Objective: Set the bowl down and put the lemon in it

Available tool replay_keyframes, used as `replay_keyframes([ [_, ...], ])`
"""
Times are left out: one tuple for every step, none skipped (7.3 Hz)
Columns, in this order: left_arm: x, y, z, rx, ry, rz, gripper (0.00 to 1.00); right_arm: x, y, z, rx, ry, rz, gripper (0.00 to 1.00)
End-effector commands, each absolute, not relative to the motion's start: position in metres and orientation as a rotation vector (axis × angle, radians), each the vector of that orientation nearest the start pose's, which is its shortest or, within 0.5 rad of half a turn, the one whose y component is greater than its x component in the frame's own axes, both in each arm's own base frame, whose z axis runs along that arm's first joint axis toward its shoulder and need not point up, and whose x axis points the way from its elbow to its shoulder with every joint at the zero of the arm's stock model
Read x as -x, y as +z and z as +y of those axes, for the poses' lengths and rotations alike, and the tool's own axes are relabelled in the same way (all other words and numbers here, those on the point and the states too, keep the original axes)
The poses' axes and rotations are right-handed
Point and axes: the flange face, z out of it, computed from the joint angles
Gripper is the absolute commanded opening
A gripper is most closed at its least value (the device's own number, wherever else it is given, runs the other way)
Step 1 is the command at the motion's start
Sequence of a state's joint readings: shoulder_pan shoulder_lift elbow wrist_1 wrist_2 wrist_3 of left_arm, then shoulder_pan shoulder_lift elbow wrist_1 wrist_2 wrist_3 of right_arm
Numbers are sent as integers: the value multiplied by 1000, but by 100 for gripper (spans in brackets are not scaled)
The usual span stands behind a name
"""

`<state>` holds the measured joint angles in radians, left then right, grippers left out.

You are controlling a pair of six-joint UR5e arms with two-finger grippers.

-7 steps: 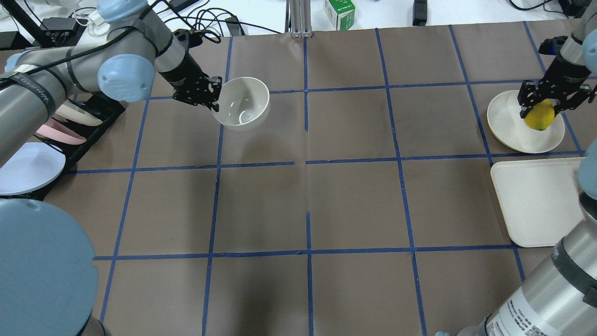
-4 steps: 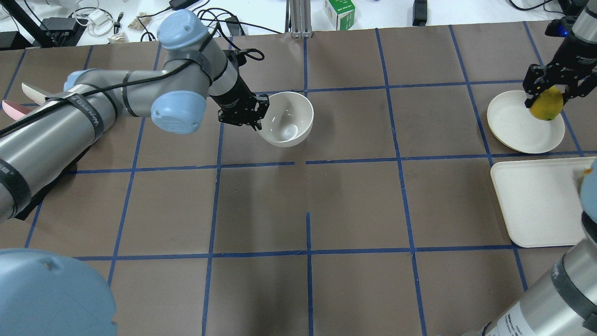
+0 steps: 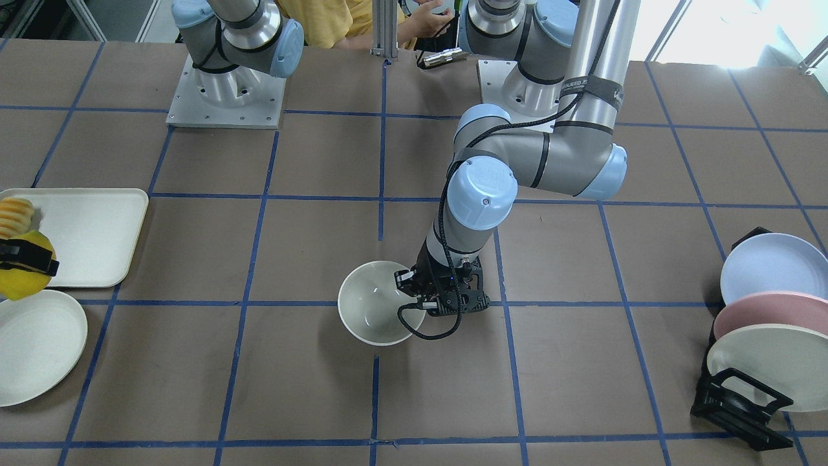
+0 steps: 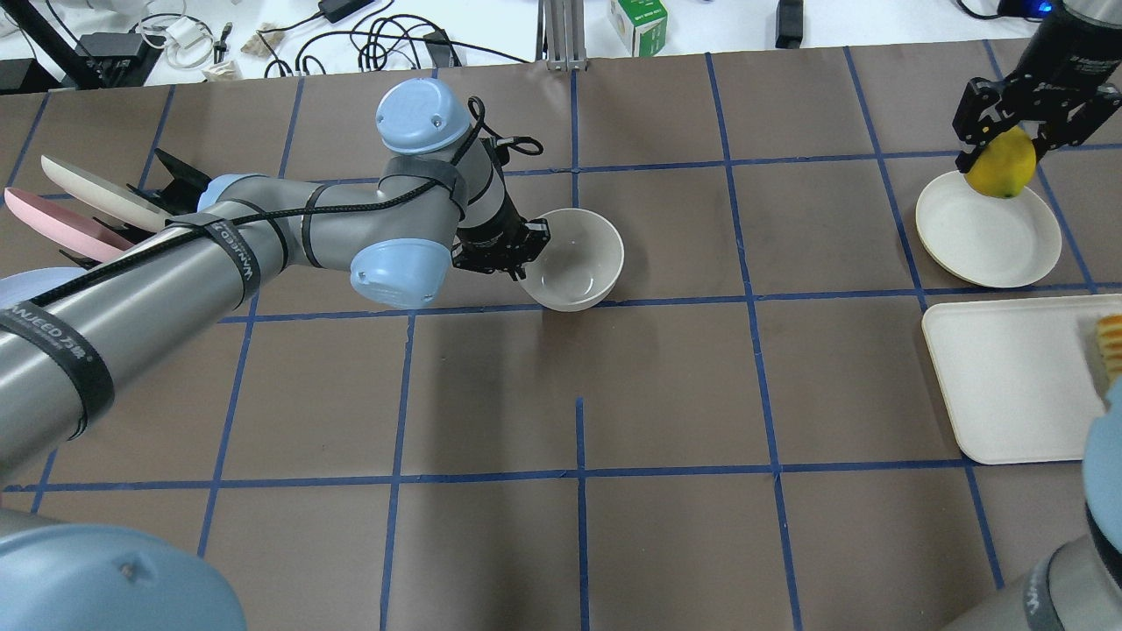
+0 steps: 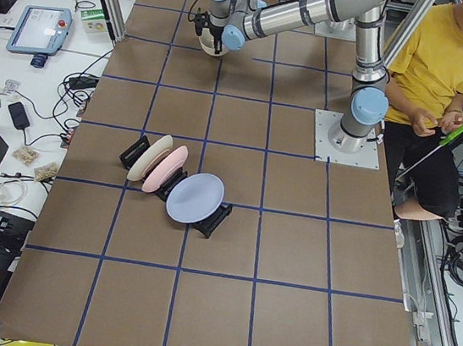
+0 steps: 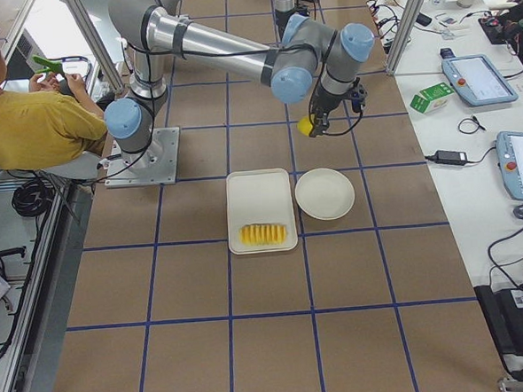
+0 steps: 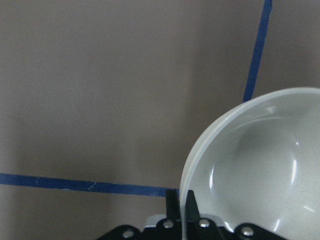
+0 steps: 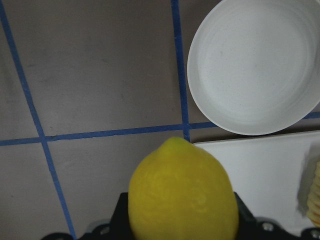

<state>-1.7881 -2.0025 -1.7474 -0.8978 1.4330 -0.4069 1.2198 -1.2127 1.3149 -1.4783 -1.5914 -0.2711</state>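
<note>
The off-white bowl (image 4: 578, 263) sits near the table's middle, upright, low over or on the brown cover; I cannot tell which. My left gripper (image 4: 529, 261) is shut on the bowl's left rim, one finger inside and one outside, as the left wrist view (image 7: 183, 207) shows on the bowl (image 7: 260, 165). It also shows in the front view (image 3: 375, 307). My right gripper (image 4: 1002, 149) is shut on the yellow lemon (image 4: 999, 166) and holds it in the air above the far edge of the cream plate (image 4: 986, 237). The lemon fills the bottom middle of the right wrist view (image 8: 182, 195).
A cream tray (image 4: 1008, 386) with a ridged yellow bread roll (image 4: 1109, 346) lies in front of the plate at the right. A black rack with blue, pink and cream plates (image 3: 763, 323) stands at the far left. A person sits behind the robot (image 5: 437, 72).
My left arm has carried the bowl to the right and a little nearer, toward the table's middle. My right gripper has lifted the lemon off the plate and moved it farther away.
</note>
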Motion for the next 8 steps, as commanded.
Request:
replay_keyframes([
  [275, 216, -548, 305, 12, 3262, 66, 36, 430, -617, -25, 260, 3101, 0],
  [268, 237, -557, 294, -60, 3279, 100, 16, 441, -613, 3, 234, 3106, 0],
  [257, 268, -564, 228, -126, 3290, 100, -12, 445, -612, -9, 210, 3068, 0],
  [238, 310, -567, 189, -62, 3280, 100, -44, 453, -605, -10, 202, 3063, 0],
  [215, 369, -569, 82, -3, 3270, 100, -84, 455, -601, -1, 198, 3065, 0],
  [192, 423, -560, 33, 66, 3231, 100, -130, 458, -596, 13, 179, 3029, 0],
  [179, 464, -540, -16, 60, 3154, 100, -171, 456, -593, 56, 153, 3025, 0],
  [173, 490, -515, -31, 14, 3110, 100, -207, 444, -590, 118, 166, 3026, 0],
])
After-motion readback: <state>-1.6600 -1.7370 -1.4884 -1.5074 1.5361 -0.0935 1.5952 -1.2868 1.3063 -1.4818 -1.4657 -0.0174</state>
